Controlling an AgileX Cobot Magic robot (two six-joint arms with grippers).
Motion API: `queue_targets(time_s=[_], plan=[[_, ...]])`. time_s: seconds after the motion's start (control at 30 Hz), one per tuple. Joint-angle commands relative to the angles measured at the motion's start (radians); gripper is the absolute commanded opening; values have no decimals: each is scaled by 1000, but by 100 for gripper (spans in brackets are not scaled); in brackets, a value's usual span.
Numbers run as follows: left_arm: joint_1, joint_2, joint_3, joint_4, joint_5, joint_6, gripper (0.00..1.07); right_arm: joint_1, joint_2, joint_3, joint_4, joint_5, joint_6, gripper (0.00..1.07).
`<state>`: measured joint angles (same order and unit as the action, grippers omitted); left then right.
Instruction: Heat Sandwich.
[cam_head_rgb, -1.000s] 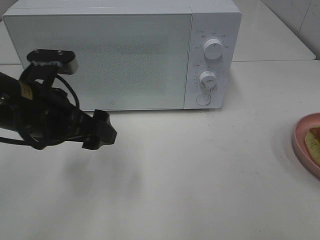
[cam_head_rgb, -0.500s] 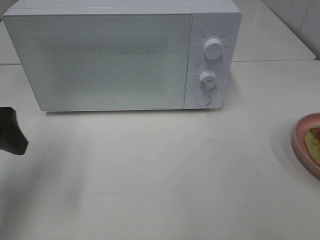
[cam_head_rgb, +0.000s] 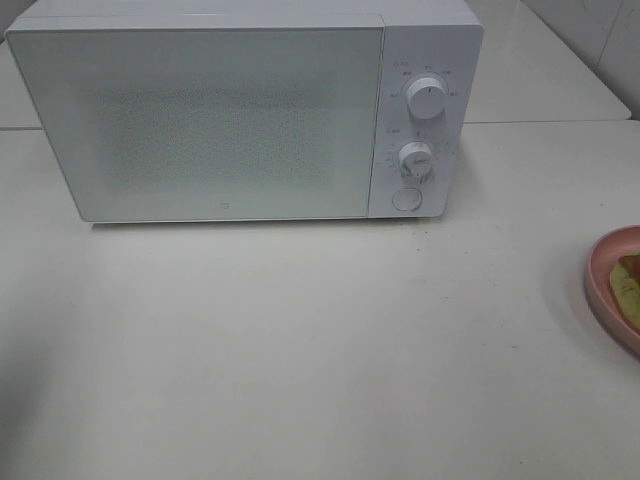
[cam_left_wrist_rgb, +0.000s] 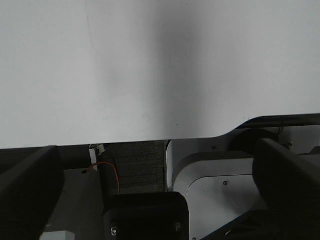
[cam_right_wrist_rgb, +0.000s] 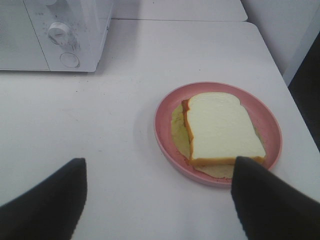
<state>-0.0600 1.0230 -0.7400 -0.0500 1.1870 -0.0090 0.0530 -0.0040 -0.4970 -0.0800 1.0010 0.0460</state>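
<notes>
The sandwich (cam_right_wrist_rgb: 222, 127), pale bread with an orange-brown crust over yellow-green filling, lies flat on a round pink plate (cam_right_wrist_rgb: 165, 125). My right gripper (cam_right_wrist_rgb: 159, 162) hangs open just short of the plate, its dark fingers (cam_right_wrist_rgb: 45, 200) spread apart, holding nothing. In the exterior high view only a sliver of the sandwich (cam_head_rgb: 628, 288) and the plate (cam_head_rgb: 603, 285) shows at the right edge. The white microwave (cam_head_rgb: 240, 110) stands at the back with its door shut. My left gripper (cam_left_wrist_rgb: 156, 145) is open and empty over bare table. Neither arm shows in the exterior high view.
The microwave has two dials (cam_head_rgb: 427, 98) and a round button (cam_head_rgb: 405, 198) on its right panel. The left wrist view shows the table's near edge (cam_left_wrist_rgb: 125, 137) and the robot's base (cam_left_wrist_rgb: 210, 175) below it. A second white table (cam_head_rgb: 540, 70) adjoins at the back right.
My left arm pulled back from in front of the microwave door and left the exterior high view by its left edge. The microwave and plate have not moved.
</notes>
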Motion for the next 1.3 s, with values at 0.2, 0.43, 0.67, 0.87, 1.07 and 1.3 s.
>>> queue_targets(time_s=[0.2,0.43,0.67,0.87,1.07,1.3], plan=[[3,-223,68,1,40,-7,98,-6,-28,0,1,-5,-4,76],[3,-439,157,4,20,-6,98,-6,-28,0,1,-5,-6,76],[3,-651,189,4,-74,-6,98,-6,-28,0,1,-5,-5,76],[3,-776,223,-3,-116,-7,98,-6,-28,0,1,-5,-5,76],[3,-918,223,9,-116,-5,98,-6,-28,0,1,-5,-5,76],[3,-1053,223,8,-116,-7,98,-6,-28,0,1,-5,-5,76]])
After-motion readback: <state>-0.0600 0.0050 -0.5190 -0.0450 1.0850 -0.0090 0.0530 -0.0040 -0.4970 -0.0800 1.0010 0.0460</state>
